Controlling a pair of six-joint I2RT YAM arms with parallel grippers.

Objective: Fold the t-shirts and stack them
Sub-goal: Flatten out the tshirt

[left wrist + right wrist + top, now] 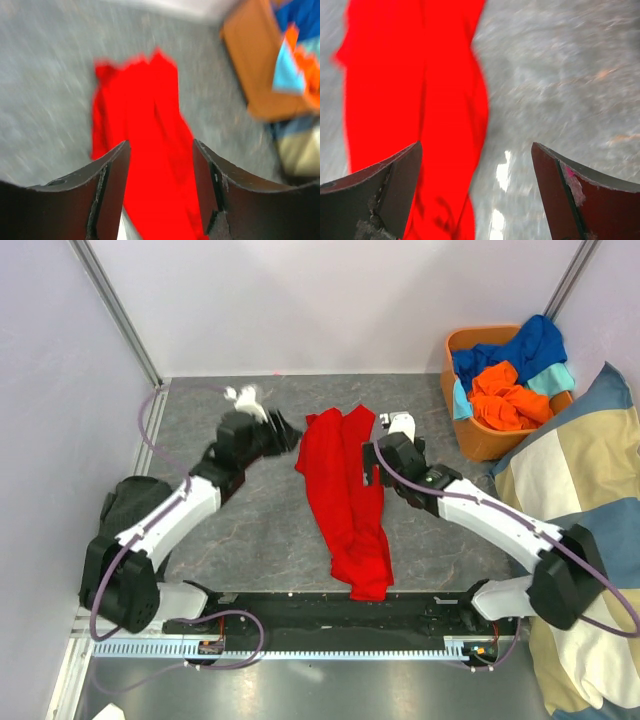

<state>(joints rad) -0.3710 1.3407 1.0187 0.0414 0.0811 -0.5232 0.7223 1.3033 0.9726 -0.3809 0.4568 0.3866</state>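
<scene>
Centre of the grey table point(250, 520): one red t-shirt point(345, 500), bunched in a long strip, flanked by the left gripper point(161, 145), jaws parted and empty, and the right gripper point(476, 145), jaws spread wide and empty; further t-shirts point(510, 390) heaped in an orange tub point(480, 448), upper right.

Centre: red t-shirt point(345, 500), solid colour, no print. 2 o'clock: basket point(478, 445), orange-brown. In it: royal blue t-shirt point(535, 340), orange t-shirt point(505, 405), light teal t-shirt point(558, 377), all plain. 3 o'clock: cushion point(575, 490), blue and beige checks. Table top point(250, 530): mottled grey.
</scene>
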